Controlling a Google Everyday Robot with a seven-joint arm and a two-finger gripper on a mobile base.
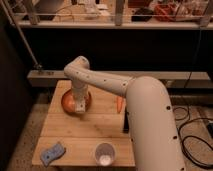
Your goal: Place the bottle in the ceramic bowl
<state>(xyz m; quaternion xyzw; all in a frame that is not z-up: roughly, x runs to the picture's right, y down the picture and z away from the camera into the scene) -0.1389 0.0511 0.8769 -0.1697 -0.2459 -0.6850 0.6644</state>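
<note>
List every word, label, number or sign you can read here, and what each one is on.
None can be read.
The ceramic bowl, white cup, blue sponge and wooden table carry no visible text.
Items on the top shelf are too blurred.
The gripper hangs at the bowl, unmarked.

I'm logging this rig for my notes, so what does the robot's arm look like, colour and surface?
The arm is smooth, off-white and tube-shaped, thick near the camera and slimmer past a rounded elbow, with small dark dots along its shell. The gripper sits over the ceramic bowl. No cables show along the arm.
</note>
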